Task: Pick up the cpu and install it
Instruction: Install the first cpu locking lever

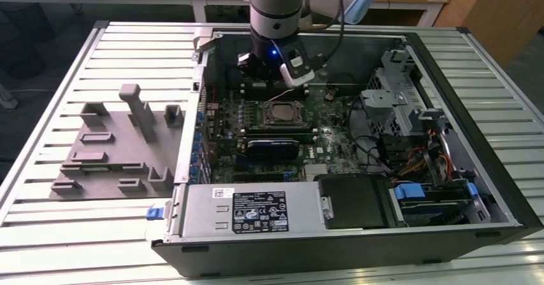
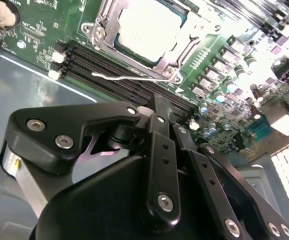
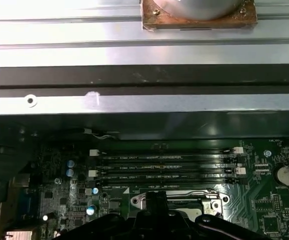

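Ribbed metal tabletop [image 1: 51, 221] underneath, pale and slatted, with wooden desks behind. At the exterior view's left, a matt grey plastic tray block [image 1: 111, 145]: blocky, stepped, with upright posts and shallow pockets. No chip seen lying in those pockets.

Next, an open black computer case [image 1: 340, 259] lying on its side, with thin sheet-metal walls and a labelled silver power box [image 1: 246, 211] along the near edge. Inside, a green circuit board [image 2: 39, 30], glossy and crowded with small cylinders and solder points. Long dark memory slots [image 3: 164, 167] with pale end clips, running just beside the socket.

Near the middle of the board, the cpu [image 2: 147, 25]: flat, square, with a smooth silvery-grey top and a thin pale edge. Sits in the socket already, level, ringed by a bright stamped steel frame [image 2: 102, 22]. Thin bent wire lever [image 2: 124, 77] raised from the socket, its free end sticking up over the memory slots; not latched.

Judged from this: pick-up done, chip placed, clamping not finished.

Above the socket, apart from the chip, hovers the gripper [image 2: 154, 102], all black links and round screw heads. Fingers seemingly together, holding nothing.

Toward the exterior view's right, a grey perforated drive cage [image 1: 395, 100], looped coloured cables [image 1: 408, 157] and blue plastic tabs [image 1: 412, 192].
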Robot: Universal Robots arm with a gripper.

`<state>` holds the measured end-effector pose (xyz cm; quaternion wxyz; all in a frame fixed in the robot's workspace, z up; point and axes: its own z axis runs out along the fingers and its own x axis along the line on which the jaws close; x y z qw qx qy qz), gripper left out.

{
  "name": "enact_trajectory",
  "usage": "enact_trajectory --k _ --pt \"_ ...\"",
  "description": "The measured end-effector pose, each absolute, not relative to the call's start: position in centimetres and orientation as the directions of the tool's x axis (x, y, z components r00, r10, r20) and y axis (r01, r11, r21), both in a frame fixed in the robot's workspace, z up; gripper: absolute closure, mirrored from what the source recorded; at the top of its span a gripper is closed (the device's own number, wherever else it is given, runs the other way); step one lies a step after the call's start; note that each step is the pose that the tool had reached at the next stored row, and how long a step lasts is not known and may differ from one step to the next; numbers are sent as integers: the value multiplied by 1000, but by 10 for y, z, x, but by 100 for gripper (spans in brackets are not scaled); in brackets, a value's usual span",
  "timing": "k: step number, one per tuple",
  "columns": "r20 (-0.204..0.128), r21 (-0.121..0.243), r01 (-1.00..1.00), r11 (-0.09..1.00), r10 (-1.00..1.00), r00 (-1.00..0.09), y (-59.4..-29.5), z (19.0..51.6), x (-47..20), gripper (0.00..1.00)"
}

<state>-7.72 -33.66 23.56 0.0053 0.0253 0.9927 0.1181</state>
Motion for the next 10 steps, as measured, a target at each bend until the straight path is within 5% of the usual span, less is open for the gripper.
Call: enact_trajectory --k 10 --pt "-4 235 61 970 64 -998 -337 231 -58 89"
